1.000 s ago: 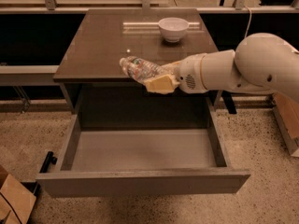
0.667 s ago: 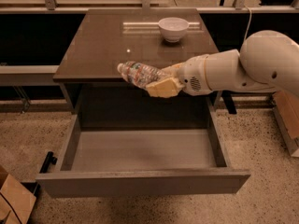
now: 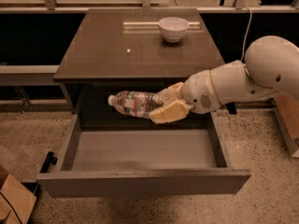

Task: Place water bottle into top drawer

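The water bottle is clear crinkled plastic with a pale cap pointing left and a thin coloured label band. It lies sideways in the air above the back of the open top drawer, below the cabinet's front edge. My gripper comes in from the right on a white arm and is shut on the bottle's right end, with tan fingers above and below it. The drawer is pulled fully out, its grey floor bare.
A white bowl stands at the back of the brown cabinet top. A cardboard box sits on the floor at lower left. A black object lies by the drawer's left side.
My gripper has moved down and forward with the bottle, from over the cabinet top's front edge to below it, above the open drawer.
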Controlling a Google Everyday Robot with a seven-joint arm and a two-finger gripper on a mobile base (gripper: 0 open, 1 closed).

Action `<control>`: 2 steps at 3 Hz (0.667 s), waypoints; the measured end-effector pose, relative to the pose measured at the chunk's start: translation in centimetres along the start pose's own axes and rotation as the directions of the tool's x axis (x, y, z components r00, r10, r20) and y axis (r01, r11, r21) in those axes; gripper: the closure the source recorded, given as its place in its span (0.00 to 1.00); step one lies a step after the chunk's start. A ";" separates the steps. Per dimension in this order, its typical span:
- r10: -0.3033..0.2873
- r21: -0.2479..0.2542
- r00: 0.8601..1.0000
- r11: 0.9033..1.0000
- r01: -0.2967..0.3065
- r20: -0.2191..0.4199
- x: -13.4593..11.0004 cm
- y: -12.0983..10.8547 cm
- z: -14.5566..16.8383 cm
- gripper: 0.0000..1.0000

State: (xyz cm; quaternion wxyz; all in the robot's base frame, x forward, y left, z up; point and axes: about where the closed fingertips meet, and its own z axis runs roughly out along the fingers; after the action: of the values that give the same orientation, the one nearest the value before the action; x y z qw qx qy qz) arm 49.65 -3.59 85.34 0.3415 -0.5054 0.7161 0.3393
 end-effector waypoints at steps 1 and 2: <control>0.057 -0.022 0.996 0.998 -0.058 -0.064 4.0 1.4 0.7 1.00; 0.127 0.049 0.990 0.991 -0.124 -0.057 7.1 -0.2 2.2 1.00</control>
State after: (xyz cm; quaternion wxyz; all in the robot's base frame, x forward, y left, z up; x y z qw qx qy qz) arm 48.38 -5.33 78.24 0.3093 -0.4614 0.7639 0.3285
